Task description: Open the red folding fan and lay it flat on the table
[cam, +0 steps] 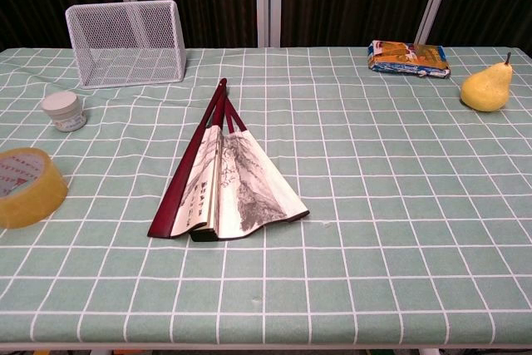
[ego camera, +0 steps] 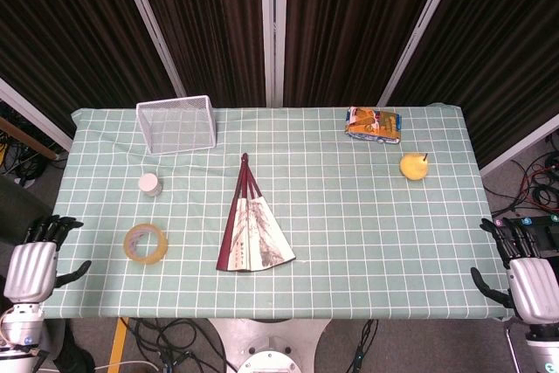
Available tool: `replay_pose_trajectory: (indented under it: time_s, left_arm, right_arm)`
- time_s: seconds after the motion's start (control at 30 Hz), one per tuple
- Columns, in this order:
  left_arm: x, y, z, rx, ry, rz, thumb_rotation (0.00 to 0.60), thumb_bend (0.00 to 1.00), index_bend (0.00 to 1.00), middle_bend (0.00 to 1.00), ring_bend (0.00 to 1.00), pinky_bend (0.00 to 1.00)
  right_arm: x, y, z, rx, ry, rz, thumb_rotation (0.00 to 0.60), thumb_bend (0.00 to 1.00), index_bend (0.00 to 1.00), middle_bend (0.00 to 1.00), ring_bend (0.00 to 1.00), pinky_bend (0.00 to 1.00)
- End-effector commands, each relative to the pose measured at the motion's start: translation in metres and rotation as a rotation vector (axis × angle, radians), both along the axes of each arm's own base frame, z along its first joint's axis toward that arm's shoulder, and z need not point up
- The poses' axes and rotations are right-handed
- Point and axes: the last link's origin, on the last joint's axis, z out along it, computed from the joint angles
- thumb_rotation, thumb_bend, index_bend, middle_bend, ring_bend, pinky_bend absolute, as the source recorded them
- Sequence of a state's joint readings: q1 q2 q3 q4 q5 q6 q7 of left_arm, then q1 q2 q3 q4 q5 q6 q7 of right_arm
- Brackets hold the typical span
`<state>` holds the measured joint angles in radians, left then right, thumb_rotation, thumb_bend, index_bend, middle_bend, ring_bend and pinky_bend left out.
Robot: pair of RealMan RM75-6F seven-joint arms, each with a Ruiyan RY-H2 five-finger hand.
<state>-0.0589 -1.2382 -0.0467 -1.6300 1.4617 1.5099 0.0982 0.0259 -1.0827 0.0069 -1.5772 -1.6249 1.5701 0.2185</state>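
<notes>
the red folding fan point(ego camera: 251, 226) lies near the middle of the green checked tablecloth point(ego camera: 367, 216), only partly spread: its pivot points toward the far edge, the dark red guard sticks run down its left side, and a narrow wedge of painted paper shows on the right. both hands sit off the table at the near corners, the left hand point(ego camera: 35, 259) and the right hand point(ego camera: 524, 272) each with fingers apart and holding nothing; neither shows in the chest view. the step in hand looks like the approach, with most of the opening still to do. to do it well, one hand should pin the left guard stick near the pivot while the other takes the right outer edge of the paper and sweeps it away in an arc, keeping the ribs low so the folds do not tear or buckle. the roll of tape point(ego camera: 145, 243) and small white jar point(ego camera: 150, 184) sit well to the left, so sweeping rightward seems the safer direction.
</notes>
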Motion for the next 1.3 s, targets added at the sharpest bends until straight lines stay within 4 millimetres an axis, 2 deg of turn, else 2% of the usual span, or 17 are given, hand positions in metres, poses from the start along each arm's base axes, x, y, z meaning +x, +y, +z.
replay_pose_trajectory:
  time_s: [0.03, 0.37, 0.47, 0.67, 0.8, 0.97, 1.1, 1.3]
  left_arm:
    - [0.000, 0.000, -0.001, -0.003, -0.002, 0.002, 0.600, 0.16, 0.29, 0.22, 0.14, 0.12]
    - [0.006, 0.006, -0.001, -0.015, -0.006, -0.035, 0.600, 0.16, 0.29, 0.22, 0.14, 0.12]
    - [0.012, 0.016, 0.000, -0.034, 0.000, -0.103, 0.600, 0.16, 0.29, 0.22, 0.14, 0.12]
    - [0.034, 0.059, -0.008, -0.132, -0.042, -0.271, 0.600, 0.16, 0.29, 0.22, 0.14, 0.12]
    - [0.057, 0.089, -0.028, -0.225, -0.074, -0.390, 0.600, 0.16, 0.29, 0.22, 0.14, 0.12]
    - [0.079, 0.126, -0.066, -0.315, -0.020, -0.490, 0.600, 0.16, 0.29, 0.22, 0.14, 0.12]
    - [0.095, 0.145, -0.095, -0.340, 0.045, -0.568, 0.600, 0.16, 0.29, 0.22, 0.14, 0.13]
    - [0.104, 0.170, -0.134, -0.365, 0.129, -0.611, 0.600, 0.16, 0.29, 0.22, 0.14, 0.13]
  right_arm:
    - [0.000, -0.001, 0.000, 0.001, -0.003, -0.002, 0.600, 0.27, 0.08, 0.19, 0.00, 0.00]
    - [0.002, -0.002, 0.004, -0.014, -0.007, 0.013, 0.600, 0.27, 0.08, 0.19, 0.00, 0.00]
    - [0.004, -0.003, 0.006, -0.010, -0.005, 0.028, 0.600, 0.27, 0.08, 0.19, 0.00, 0.00]
    - [0.015, -0.015, 0.006, 0.007, 0.022, 0.079, 0.600, 0.27, 0.08, 0.19, 0.00, 0.00]
    - [0.022, -0.022, 0.003, 0.028, 0.028, 0.103, 0.600, 0.27, 0.08, 0.19, 0.00, 0.00]
    - [0.024, -0.025, 0.000, 0.041, 0.031, 0.109, 0.600, 0.27, 0.08, 0.19, 0.00, 0.00]
    - [0.020, -0.026, 0.000, 0.040, 0.028, 0.090, 0.600, 0.27, 0.08, 0.19, 0.00, 0.00]
    - [0.016, -0.027, 0.001, 0.042, 0.029, 0.068, 0.600, 0.27, 0.08, 0.19, 0.00, 0.00]
